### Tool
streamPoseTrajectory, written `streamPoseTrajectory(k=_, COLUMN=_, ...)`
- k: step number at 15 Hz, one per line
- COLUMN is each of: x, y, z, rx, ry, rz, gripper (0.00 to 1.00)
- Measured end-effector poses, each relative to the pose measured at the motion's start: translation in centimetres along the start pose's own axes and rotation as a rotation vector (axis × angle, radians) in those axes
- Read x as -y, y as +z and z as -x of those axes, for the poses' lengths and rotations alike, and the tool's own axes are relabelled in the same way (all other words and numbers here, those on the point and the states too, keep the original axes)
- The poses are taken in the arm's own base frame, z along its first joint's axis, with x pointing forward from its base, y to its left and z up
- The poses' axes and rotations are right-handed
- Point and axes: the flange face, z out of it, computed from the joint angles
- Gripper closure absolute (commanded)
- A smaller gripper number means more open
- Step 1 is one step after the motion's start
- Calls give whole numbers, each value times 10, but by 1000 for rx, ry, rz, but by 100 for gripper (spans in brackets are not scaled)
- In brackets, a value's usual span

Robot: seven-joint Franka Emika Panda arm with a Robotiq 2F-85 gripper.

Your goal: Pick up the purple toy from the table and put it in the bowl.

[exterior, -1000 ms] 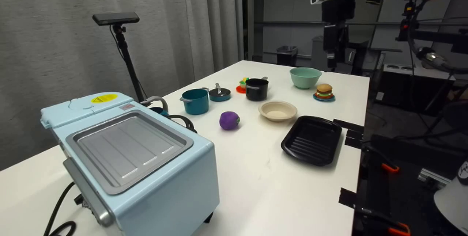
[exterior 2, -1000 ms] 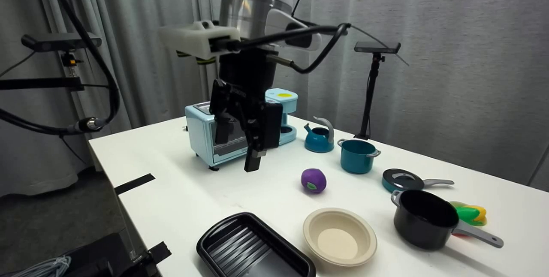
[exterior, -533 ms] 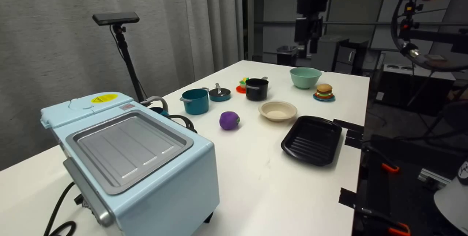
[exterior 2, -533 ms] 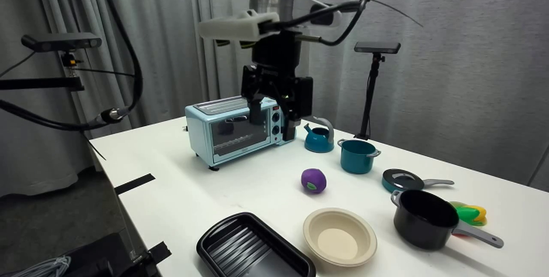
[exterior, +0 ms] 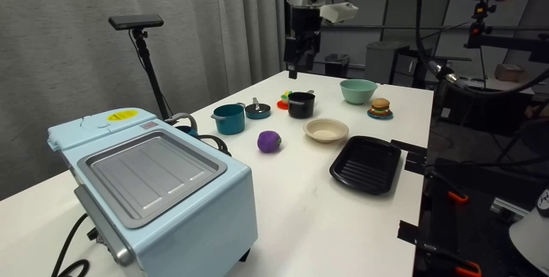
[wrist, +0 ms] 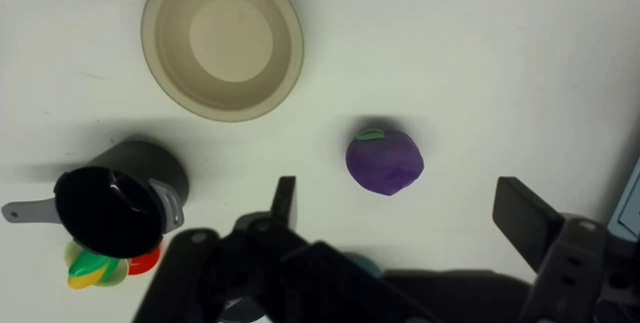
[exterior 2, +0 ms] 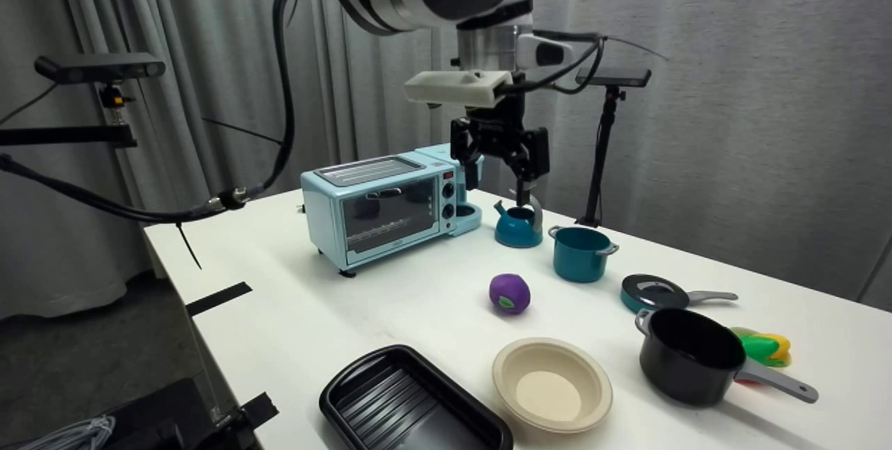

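Evidently, the claw (exterior 2: 497,191) is spread wide and nothing is held between its fingers (wrist: 525,223); such a spread is presumably chosen so that the purple toy (wrist: 385,163) can be straddled. The toy is rested on the table (wrist: 450,78), just right of centre in the wrist view, with a green leaf (wrist: 370,134) shown at its upper edge. The claw is held well above it, probably so that alignment can be settled ahead of any descent. Since the beige bowl (wrist: 230,40) is set near the toy, toward the upper left of that view, only a short carry seems to be needed.

Along the bottom of the wrist view much is masked by the claw: only a sliver of a teal object (wrist: 364,263) is shown, and it cannot be identified there. A green-and-yellow toy (exterior 2: 761,347), perhaps corn, is partly hidden by the black saucepan (exterior 2: 683,373) at lower right in an exterior view. The ribbed black tray (exterior 2: 408,401) is cut off by the bottom edge.
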Motion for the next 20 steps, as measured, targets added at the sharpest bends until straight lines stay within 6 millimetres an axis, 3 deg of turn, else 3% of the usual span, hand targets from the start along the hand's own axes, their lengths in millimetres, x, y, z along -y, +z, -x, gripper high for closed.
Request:
streamPoseTrajectory(k=5, x=31, y=59, z=-55, rx=-9, ry=-13, rz=-2, gripper=0)
streamPoseTrajectory(k=10, x=44, y=124, z=-98, rx=28, ry=33, rz=17, gripper=0)
streamPoseTrajectory(k=15, x=39, y=188, z=-116, rx=79, ry=68, rz=54, gripper=0)
streamPoseTrajectory(k=20, x=42, y=229, z=-119, rx=123, ry=70, rz=67, gripper=0)
